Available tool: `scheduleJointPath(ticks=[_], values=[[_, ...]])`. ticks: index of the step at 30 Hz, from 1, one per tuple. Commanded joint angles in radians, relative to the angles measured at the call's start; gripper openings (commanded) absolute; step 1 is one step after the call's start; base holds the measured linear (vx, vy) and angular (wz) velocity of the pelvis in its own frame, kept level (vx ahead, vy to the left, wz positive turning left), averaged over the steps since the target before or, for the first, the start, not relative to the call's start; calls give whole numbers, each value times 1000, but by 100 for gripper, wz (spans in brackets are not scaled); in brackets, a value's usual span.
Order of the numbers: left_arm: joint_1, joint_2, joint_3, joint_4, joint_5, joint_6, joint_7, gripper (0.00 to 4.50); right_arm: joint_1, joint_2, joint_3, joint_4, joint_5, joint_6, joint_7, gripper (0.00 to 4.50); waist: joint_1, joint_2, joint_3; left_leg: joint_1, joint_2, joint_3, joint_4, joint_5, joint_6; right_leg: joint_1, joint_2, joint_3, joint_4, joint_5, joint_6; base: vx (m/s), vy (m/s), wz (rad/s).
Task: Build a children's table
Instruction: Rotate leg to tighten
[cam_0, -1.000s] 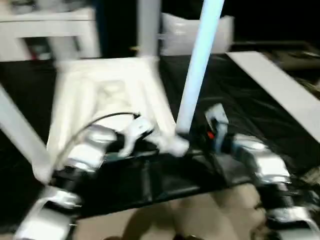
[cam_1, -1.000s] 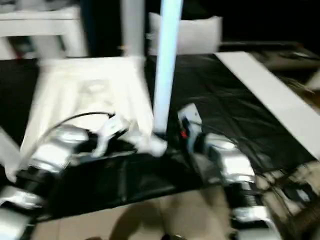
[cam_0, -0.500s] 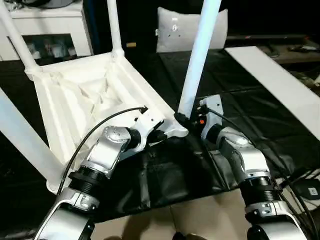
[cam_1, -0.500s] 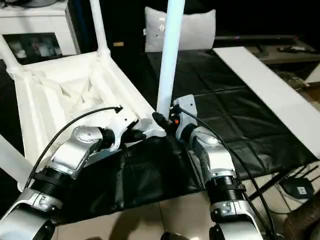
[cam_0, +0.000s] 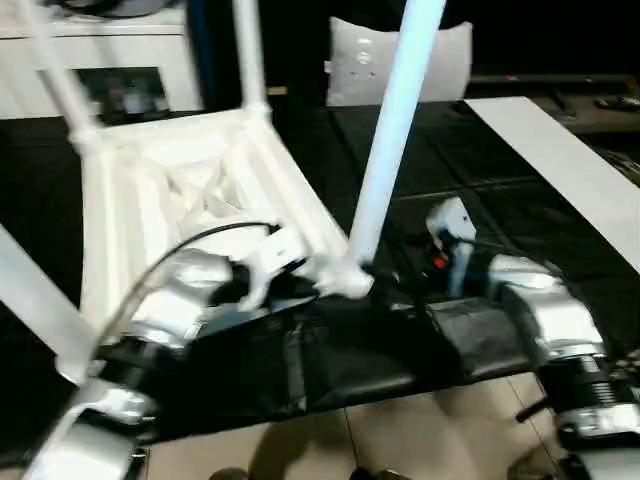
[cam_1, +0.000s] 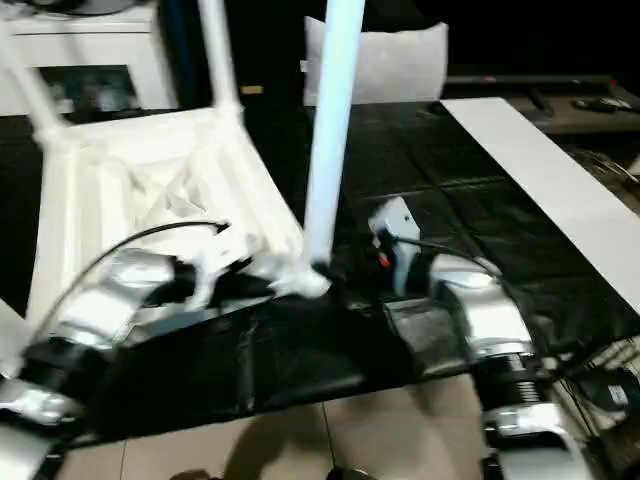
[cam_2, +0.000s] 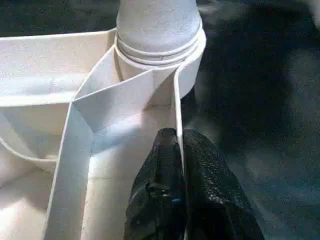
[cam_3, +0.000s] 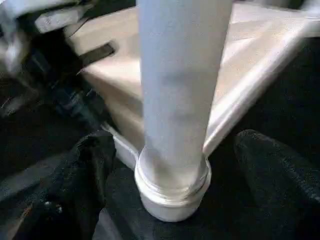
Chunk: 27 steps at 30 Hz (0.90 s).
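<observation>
The children's table lies upside down on black cloth, its white tabletop (cam_0: 170, 200) showing the ribbed underside. Several white legs stand up from its corners, the nearest leg (cam_0: 385, 150) in the near right socket (cam_2: 160, 55). My left gripper (cam_2: 177, 137) is shut on the tabletop's thin rim wall (cam_2: 176, 110), just beside that socket. My right gripper (cam_3: 175, 150) is open. Its black fingers (cam_3: 90, 165) stand well apart on either side of the leg's flared base (cam_3: 172, 192), not touching it.
A white cabinet (cam_0: 110, 60) stands at the back left, a white cushion (cam_0: 400, 70) behind the table. A long white board (cam_0: 560, 160) lies on the cloth at the right. Tiled floor (cam_0: 400, 440) begins at the cloth's near edge.
The right gripper's fingers have spread wide, away from the leg's base. The left gripper has kept its grip on the rim. The camera has shifted only slightly.
</observation>
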Motion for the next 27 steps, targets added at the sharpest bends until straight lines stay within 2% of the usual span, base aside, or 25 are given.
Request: scheduleJointPath(ticks=[1, 2, 3, 4, 5, 8, 10, 11, 13, 15, 18, 20, 23, 24, 26, 27], values=[[-33, 11, -32, -34, -36, -86, -115, 0, -10, -31, 24, 0, -7, -34, 77, 448, 3, 7, -80, 7, 15, 3, -64, -160, 74, 75, -59, 63, -74, -364, -102, 0, 0, 0], [-33, 12, -33, -34, -36, -87, -117, 0, -11, -32, 25, 1, -7, -35, 80, 448, 3, 7, -80, 7, 15, 3, -64, -160, 74, 75, -59, 63, -74, -364, -102, 0, 0, 0], [-39, 26, -45, -23, -35, -103, -151, 0, -16, -46, 40, 9, -9, -53, 121, 448, 12, 5, -79, 14, 18, 5, -65, -168, 66, 70, -60, 65, -71, -364, -110, 0, 0, 0], [-46, 41, -60, -10, -33, -124, -193, 0, -22, -57, 54, 21, -7, -71, 162, 448, 12, 5, -75, 17, 18, 7, -66, -189, 64, 67, -59, 65, -77, -386, -110, 0, 0, 0], [-46, 41, -60, -10, -33, -124, -193, 0, -22, -57, 54, 21, -7, -71, 162, 448, 15, 6, -76, 17, 17, 5, -66, -195, 62, 69, -60, 65, -77, -396, -108, 0, 0, 0], [-50, 56, -74, -2, -37, -142, -247, 0, -27, -61, 67, 28, 0, -85, 210, 448, 20, 4, -78, 14, 22, 2, -68, -191, 54, 73, -64, 67, -73, -397, -104, 0, 0, 0], [-53, 67, -87, -1, -43, -150, -288, 0, -26, -68, 85, 26, 21, -62, 269, 448, 29, 4, -79, 13, 22, 3, -67, -183, 55, 74, -64, 68, -70, -385, -108, 0, 0, 0], [-55, 71, -92, 2, -44, -156, -302, 0, -24, -70, 94, 25, 32, -47, 294, 432, 30, 4, -79, 12, 22, 2, -68, -180, 55, 74, -64, 68, -69, -381, -110, 0, 0, 0], [-56, 74, -97, 4, -42, -161, -311, 0, -20, -69, 100, 22, 41, -30, 311, 432, 32, 4, -79, 9, 23, 2, -68, -174, 54, 77, -64, 68, -67, -370, -114, 0, 0, 0], [-55, 77, -100, 4, -42, -165, -317, 0, -15, -69, 106, 17, 46, -19, 322, 397, 33, 2, -80, 7, 21, 1, -68, -173, 50, 79, -66, 67, -68, -384, -106, 0, 0, 0], [-58, 72, -99, 13, -41, -172, -319, 0, -12, -65, 112, 21, 49, -18, 336, 385, 32, 0, -80, 5, 18, 2, -66, -168, 47, 80, -65, 66, -70, -400, -94, 0, 0, 0], [-59, 71, -98, 17, -42, -175, -322, 0, -11, -61, 111, 25, 48, -19, 342, 352, 32, 1, -80, 5, 18, 1, -66, -165, 46, 79, -65, 65, -72, -412, -85, 0, 0, 0], [-59, 71, -98, 21, -42, -179, -323, 0, -12, -54, 111, 32, 53, -17, 342, 339, 31, 1, -81, 5, 18, 1, -66, -164, 46, 78, -65, 64, -72, -410, -83, 0, 0, 0], [-59, 71, -99, 22, -41, -180, -323, 0, -13, -52, 112, 36, 55, -17, 341, 317, 31, 1, -81, 6, 18, 1, -66, -164, 45, 78, -65, 64, -72, -409, -84, 0, 0, 0], [-58, 73, -100, 23, -42, -181, -324, 0, -16, -44, 110, 50, 57, -23, 331, 309, 31, 1, -81, 6, 19, 1, -66, -165, 45, 77, -65, 64, -72, -407, -89, 0, 0, 0], [-58, 74, -99, 23, -42, -183, -324, 0, -17, -39, 107, 54, 57, -24, 324, 290, 31, 1, -81, 5, 19, 1, -66, -164, 44, 78, -65, 64, -72, -406, -90, 0, 0, 0]])
